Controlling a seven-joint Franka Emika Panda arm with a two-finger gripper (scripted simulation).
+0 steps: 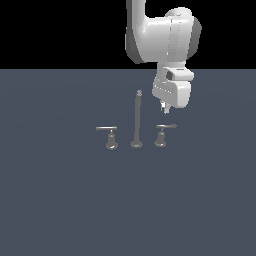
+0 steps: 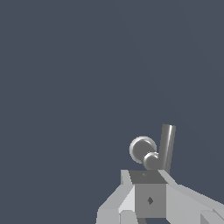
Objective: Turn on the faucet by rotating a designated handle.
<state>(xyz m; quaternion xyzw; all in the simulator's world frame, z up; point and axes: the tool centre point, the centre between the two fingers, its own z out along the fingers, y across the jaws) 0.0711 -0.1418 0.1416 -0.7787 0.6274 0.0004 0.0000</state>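
Observation:
The faucet (image 1: 136,120) is a grey three-piece set on the floor: a tall thin spout column between two low handles. The handle (image 1: 161,134) stands on the exterior view's right, its slightly curved lever pointing right. The twin handle (image 1: 110,136) with a flat straight lever stands on the left. My gripper (image 1: 164,107) hangs just above the handle, a little apart from it, fingers together and holding nothing. In the wrist view the handle (image 2: 166,146) with its round base lies just beyond my gripper (image 2: 148,179).
The floor (image 1: 60,200) is a flat dark blue-grey surface. My white arm (image 1: 160,35) comes down from above, behind the faucet set.

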